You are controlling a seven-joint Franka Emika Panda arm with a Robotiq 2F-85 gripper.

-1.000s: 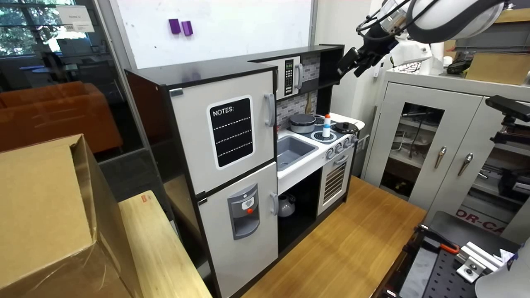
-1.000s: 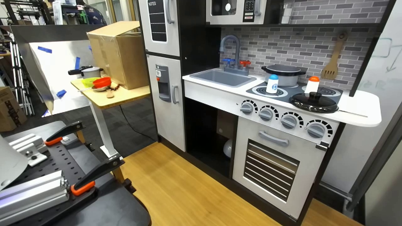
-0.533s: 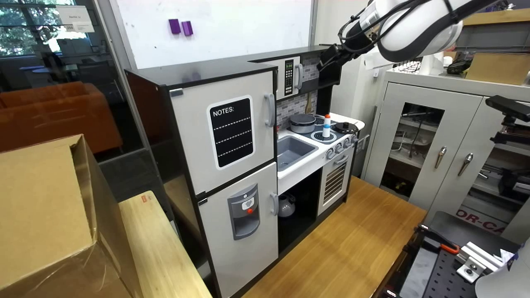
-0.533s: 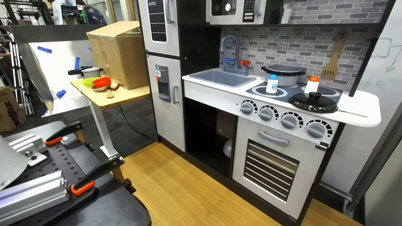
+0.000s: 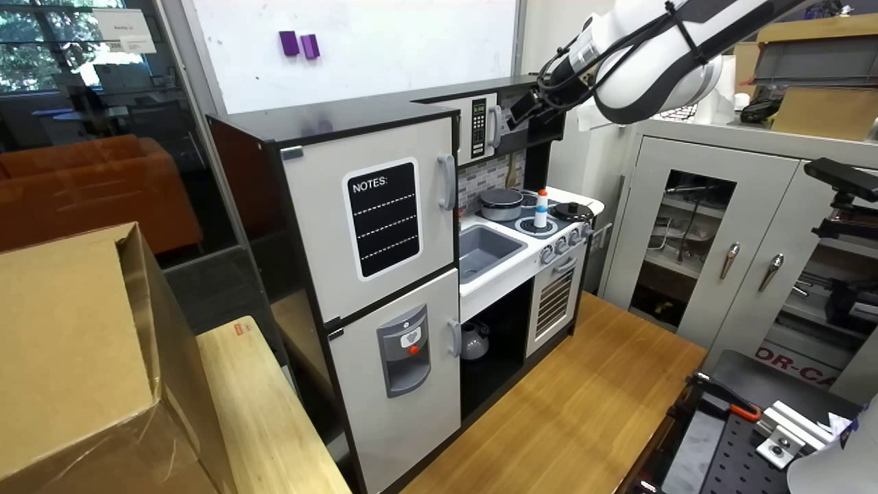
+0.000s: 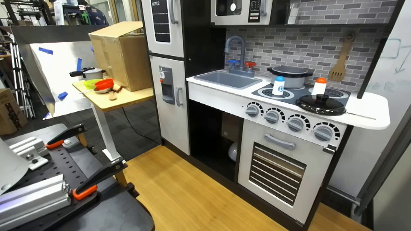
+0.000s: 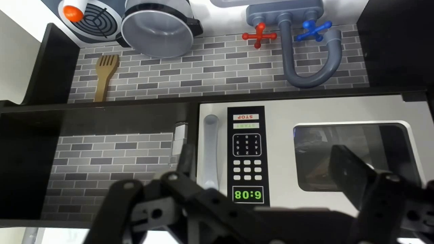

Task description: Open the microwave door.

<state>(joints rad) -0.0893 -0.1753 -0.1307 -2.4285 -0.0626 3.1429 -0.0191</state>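
The microwave door (image 7: 281, 152) is closed. It is white with a dark window, a black keypad strip and a grey vertical handle (image 7: 211, 152). The wrist view looks upside down. The door (image 5: 464, 130) and handle (image 5: 494, 125) also show in an exterior view, and the door's lower part (image 6: 244, 12) shows at the top edge of an exterior view. My gripper (image 7: 263, 157) is open and empty, in front of the door. One finger appears left of the handle, the other over the window. In an exterior view the gripper (image 5: 514, 119) is just right of the handle, apparently not touching it.
The open black shelf (image 7: 125, 117) adjoins the microwave's handle side. The tall toy fridge (image 5: 315, 274) stands on the microwave's far side. Below are a faucet (image 6: 241, 53), a grey pot (image 6: 291, 77), two shakers and a black lid (image 6: 321, 105).
In an exterior view, my arm and gripper have moved left and slightly down, from beyond the shelf's end to beside the microwave handle. The door has not moved.
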